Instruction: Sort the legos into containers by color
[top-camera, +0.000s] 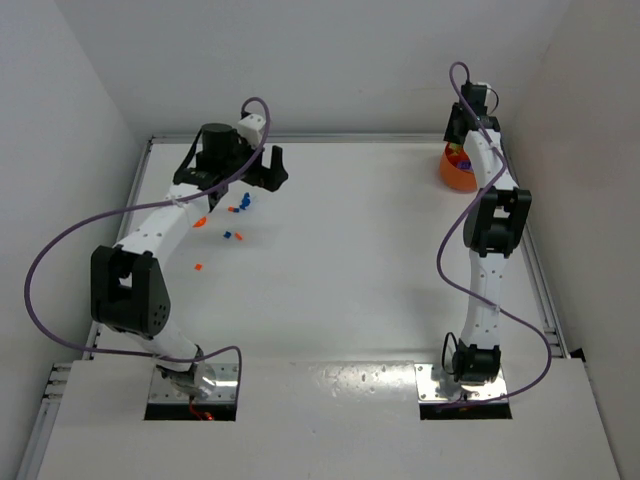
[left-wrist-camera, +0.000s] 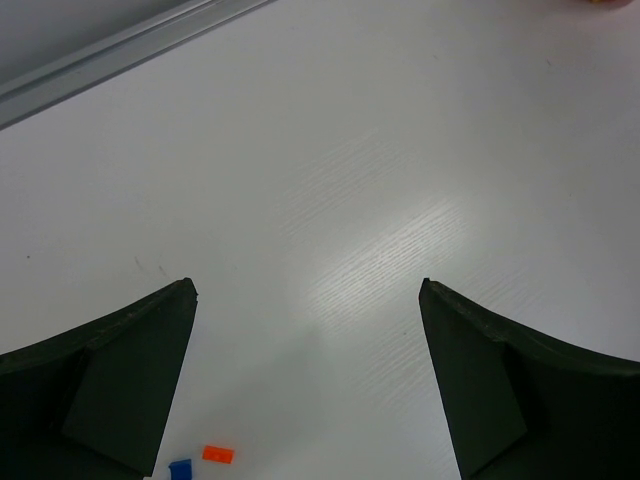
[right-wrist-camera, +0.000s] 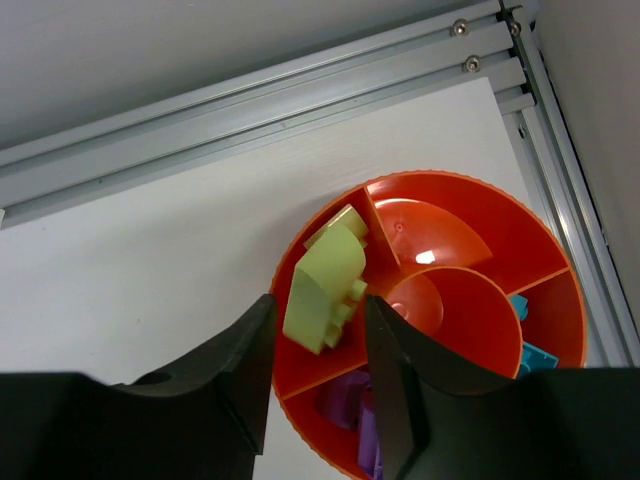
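Observation:
An orange bowl (right-wrist-camera: 556, 252) with divided compartments stands at the table's far right corner (top-camera: 457, 174). My right gripper (right-wrist-camera: 318, 300) hangs just over its left compartment. A pale yellow-green lego (right-wrist-camera: 322, 285) sits tilted between the fingertips, with a thin gap to the left finger (right-wrist-camera: 250, 350); the jaws are parted. Purple pieces (right-wrist-camera: 362, 420) and teal-blue pieces (right-wrist-camera: 530, 352) lie in other compartments. Several tiny orange and blue legos (top-camera: 232, 210) are scattered at the far left. My left gripper (top-camera: 262, 172) hovers wide open beside them, with an orange lego (left-wrist-camera: 217, 454) and a blue one (left-wrist-camera: 180, 469) near its left finger.
Aluminium rails (right-wrist-camera: 300, 110) edge the table behind and to the right of the bowl, close to my right gripper. A single orange lego (top-camera: 198, 267) lies nearer the left arm. White walls enclose the table on three sides.

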